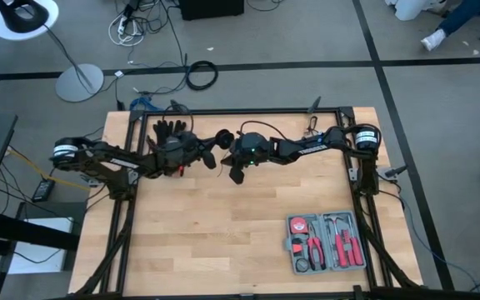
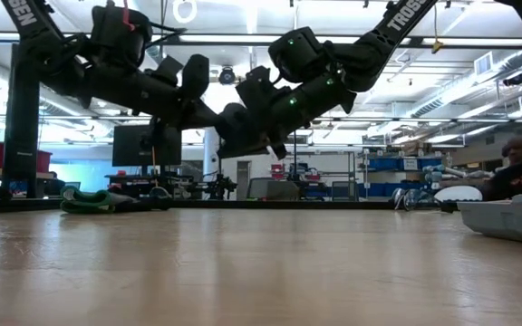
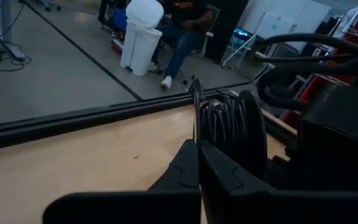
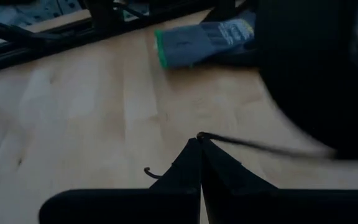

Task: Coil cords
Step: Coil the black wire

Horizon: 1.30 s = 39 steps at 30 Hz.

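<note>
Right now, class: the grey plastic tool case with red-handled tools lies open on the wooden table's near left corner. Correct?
No. The high view shows the grey tool case lying open on the wooden table's near right corner, below the right arm.

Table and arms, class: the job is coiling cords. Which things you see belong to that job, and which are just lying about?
Belonging to the job:
- wire, held in the right gripper
- coil, held by the left gripper

Just lying about:
- glove
- tool case
</note>
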### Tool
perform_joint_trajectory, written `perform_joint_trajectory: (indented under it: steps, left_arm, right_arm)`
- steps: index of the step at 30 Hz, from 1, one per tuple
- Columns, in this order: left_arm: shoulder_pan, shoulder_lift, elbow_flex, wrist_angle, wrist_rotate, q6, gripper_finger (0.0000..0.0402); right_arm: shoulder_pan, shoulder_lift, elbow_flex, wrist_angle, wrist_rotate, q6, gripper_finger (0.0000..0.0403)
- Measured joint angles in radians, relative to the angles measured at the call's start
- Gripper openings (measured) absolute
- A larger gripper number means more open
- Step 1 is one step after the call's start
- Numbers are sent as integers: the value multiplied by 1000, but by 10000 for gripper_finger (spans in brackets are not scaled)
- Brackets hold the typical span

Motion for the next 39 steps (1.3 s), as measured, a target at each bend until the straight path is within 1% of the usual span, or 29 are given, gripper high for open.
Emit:
perform_joint_trajectory:
  steps: [3, 7, 11, 16, 23, 29, 35, 39]
  left_arm:
    - [0, 30, 17, 0, 10, -12, 0]
    - [0, 107, 41, -2, 38, -21, 0]
    - [0, 198, 67, -3, 59, -22, 0]
    - [0, 260, 83, -4, 105, -5, 0]
    - [0, 276, 81, -63, 139, 1, 0]
    - [0, 276, 81, -117, 156, 9, 0]
    - [0, 276, 80, -130, 201, 30, 0]
    - [0, 277, 79, -147, 253, 34, 0]
  right_arm:
    - [0, 0, 0, 2, 38, -29, 0]
    - [0, 0, 0, 55, 33, -55, 0]
    - [-6, 0, 0, 74, -4, -60, 0]
    - [-32, 0, 0, 61, -63, -52, 0]
    - [-87, 0, 0, 47, -135, -25, 0]
    - [-126, -17, -1, -24, -168, -23, 0]
    - [-176, -48, -1, -127, -319, -29, 0]
    - [-203, -61, 0, -192, -377, -34, 0]
